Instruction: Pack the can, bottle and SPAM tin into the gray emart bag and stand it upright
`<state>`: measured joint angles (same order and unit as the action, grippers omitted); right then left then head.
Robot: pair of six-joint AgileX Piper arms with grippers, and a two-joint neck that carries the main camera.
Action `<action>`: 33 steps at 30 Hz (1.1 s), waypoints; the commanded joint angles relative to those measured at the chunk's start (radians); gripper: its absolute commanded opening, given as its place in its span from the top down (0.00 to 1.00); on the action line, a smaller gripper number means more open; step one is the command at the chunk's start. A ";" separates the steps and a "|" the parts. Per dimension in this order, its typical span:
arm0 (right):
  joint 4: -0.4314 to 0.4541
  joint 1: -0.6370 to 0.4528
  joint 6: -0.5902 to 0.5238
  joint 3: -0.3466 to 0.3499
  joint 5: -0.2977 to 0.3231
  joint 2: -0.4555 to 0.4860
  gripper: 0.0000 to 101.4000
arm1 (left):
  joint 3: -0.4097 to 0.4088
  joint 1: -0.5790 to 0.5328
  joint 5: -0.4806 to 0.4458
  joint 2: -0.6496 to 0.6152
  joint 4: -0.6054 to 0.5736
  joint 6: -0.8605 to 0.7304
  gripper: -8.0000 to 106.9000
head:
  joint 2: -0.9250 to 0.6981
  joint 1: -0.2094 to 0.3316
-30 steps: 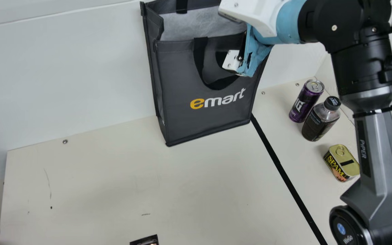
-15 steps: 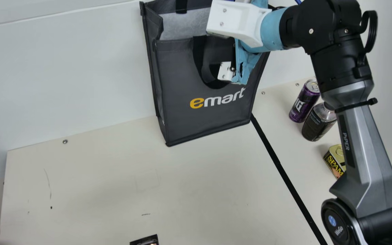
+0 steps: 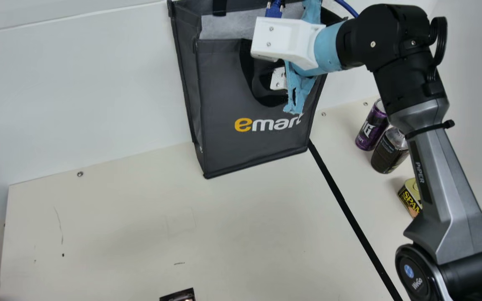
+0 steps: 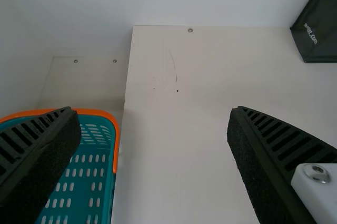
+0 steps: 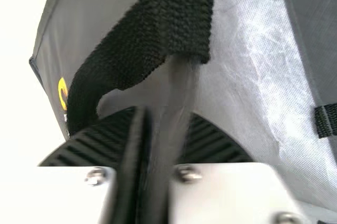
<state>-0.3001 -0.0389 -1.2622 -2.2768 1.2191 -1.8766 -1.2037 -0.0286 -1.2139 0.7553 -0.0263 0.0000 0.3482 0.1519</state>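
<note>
Basket of teal plastic, orange-rimmed (image 4: 117,145): left wrist view
Gray fabric emart bag (image 3: 224,96): mouth up, long axis upright
Left gripper (image 4: 155,147): fingers spread
Right gripper (image 3: 278,78): pinching bag's front rim

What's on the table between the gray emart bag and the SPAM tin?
A long black strip on the cream tabletop lies between the bag and the SPAM tin, as the main view shows.

Right gripper (image 3: 279,78) farther left, bag's front rim (image 3: 220,40) shifted
</note>
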 commanded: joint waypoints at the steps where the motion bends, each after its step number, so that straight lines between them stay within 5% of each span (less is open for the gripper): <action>1: 0.001 -0.001 -0.003 0.010 0.001 0.002 1.00 | 0.000 0.000 0.000 0.000 0.000 0.000 0.15 | 0.001 0.023; 33: 0.042 0.036 0.029 0.150 0.001 0.219 1.00 | 0.000 0.000 0.000 0.000 0.000 0.000 0.15 | 0.001 0.023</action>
<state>-0.2588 -0.0040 -1.2368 -2.1338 1.2218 -1.6711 -1.2037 -0.0286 -1.2139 0.7553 -0.0263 0.0000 0.3482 0.1519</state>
